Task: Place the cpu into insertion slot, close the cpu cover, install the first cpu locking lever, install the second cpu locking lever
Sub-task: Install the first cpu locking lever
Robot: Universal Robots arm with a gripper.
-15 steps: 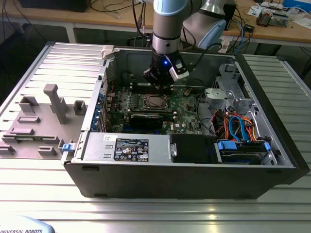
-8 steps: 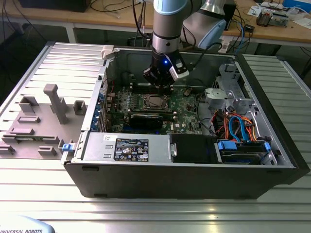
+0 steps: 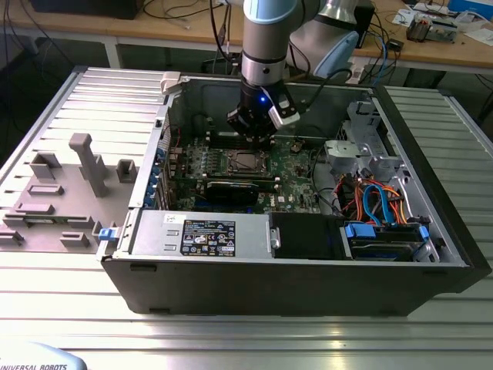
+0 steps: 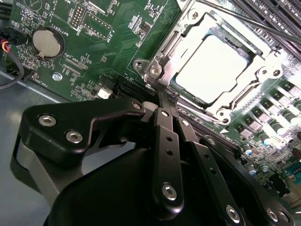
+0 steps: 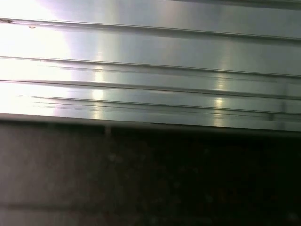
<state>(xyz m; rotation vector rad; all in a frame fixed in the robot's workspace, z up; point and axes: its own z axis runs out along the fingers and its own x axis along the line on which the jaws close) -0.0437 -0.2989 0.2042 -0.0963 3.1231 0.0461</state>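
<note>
The ribbed aluminium table (image 3: 431,324) carries the open computer case (image 3: 293,262) and a grey fixture plate (image 3: 54,200) beside it.

Fine print on the case label (image 3: 208,233)

Exterior high; wrist close over socket (image 4: 212,70)

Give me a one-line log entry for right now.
gripper: shut, tip at socket corner | cpu: seated in insertion slot | cpu cover: down over cpu | levers: unclear
</note>
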